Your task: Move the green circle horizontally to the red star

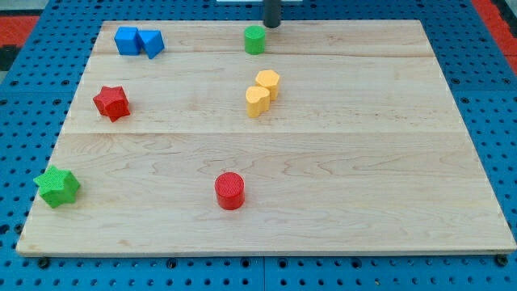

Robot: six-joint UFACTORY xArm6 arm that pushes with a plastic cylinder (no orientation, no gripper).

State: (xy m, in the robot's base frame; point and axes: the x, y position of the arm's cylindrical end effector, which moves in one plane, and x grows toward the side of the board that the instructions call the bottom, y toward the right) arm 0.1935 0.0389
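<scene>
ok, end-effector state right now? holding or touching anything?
No gripper: my tip is a bare dark rod, holding nothing. It sits at the view's top edge, just up-right of the green cylinder block; contact cannot be told.

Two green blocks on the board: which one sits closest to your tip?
The green circle, at the view's top just left of my tip; the green star lies far off, bottom left.

- Pale wood board (339, 170), planks running left to right
- Blue pegboard (485, 97) with rows of holes around it
- Red patch (32, 16) at top-left corner
</scene>
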